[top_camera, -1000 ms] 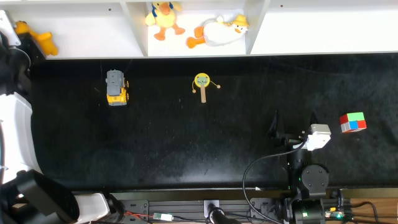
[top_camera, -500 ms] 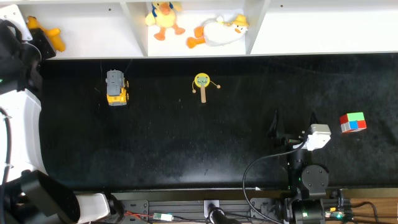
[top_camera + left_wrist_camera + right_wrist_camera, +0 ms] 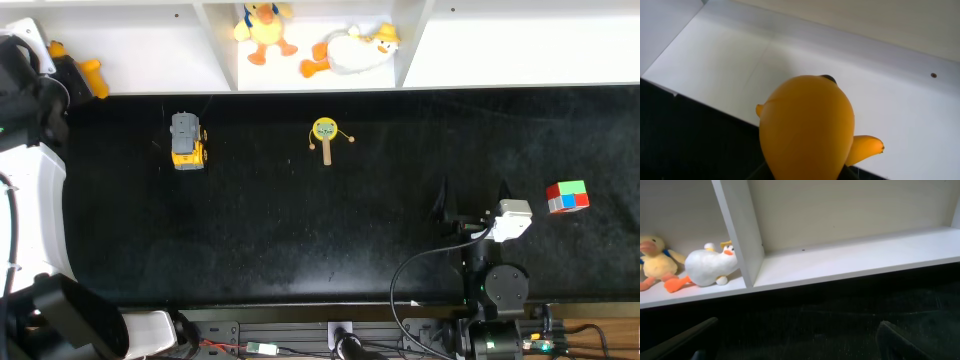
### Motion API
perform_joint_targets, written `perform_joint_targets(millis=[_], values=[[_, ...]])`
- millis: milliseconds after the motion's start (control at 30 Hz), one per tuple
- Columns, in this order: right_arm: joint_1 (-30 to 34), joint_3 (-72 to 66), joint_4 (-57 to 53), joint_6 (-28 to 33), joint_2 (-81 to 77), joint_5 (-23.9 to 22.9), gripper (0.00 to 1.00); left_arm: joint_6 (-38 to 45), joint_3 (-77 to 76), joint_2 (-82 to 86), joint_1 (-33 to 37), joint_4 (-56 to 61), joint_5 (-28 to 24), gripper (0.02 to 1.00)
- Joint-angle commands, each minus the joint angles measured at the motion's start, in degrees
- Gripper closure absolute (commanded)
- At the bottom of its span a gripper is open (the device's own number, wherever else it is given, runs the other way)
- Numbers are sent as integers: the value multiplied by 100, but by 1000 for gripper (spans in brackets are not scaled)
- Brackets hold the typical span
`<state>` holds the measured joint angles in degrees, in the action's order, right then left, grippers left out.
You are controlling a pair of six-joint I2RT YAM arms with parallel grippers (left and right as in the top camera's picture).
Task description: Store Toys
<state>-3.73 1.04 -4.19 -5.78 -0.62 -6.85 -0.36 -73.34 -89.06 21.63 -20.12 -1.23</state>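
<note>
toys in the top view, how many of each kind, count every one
plush toys: 3 (yellow plush duck, white plush goose, orange plush toy)
toy trucks: 1 (grey and yellow toy truck)
rattle drums: 1 (yellow-green rattle drum with a wooden handle)
puzzle cubes: 1 (red, green and blue puzzle cube)
total: 6

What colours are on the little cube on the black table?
The cube is green, red and blue, seen best in the top view.

A toy truck (image 3: 186, 140), perhaps a rattle (image 3: 326, 135), and a coloured cube (image 3: 567, 196) are laid on the black table (image 3: 300, 230). A yellow duck (image 3: 264, 28) and a white duck (image 3: 350, 50) are kept on the white shelf (image 3: 500, 50) at its far edge.
</note>
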Motion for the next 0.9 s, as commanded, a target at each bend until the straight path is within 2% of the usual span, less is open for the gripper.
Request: perform_joint_targets(millis=[33,267,600,900], values=[[28,-76,31,-24,39,-9,5,-101,-4,243,37,-35,151,980],[28,-76,31,-24,39,-9,5,-103,852,1058,44,258,352,980],[28,-76,31,-24,39,-9,5,-472,3206,2824,-24,2608,393,967],[28,-76,31,-24,39,-9,3,-813,3536,2549,-76,3296,376,974]])
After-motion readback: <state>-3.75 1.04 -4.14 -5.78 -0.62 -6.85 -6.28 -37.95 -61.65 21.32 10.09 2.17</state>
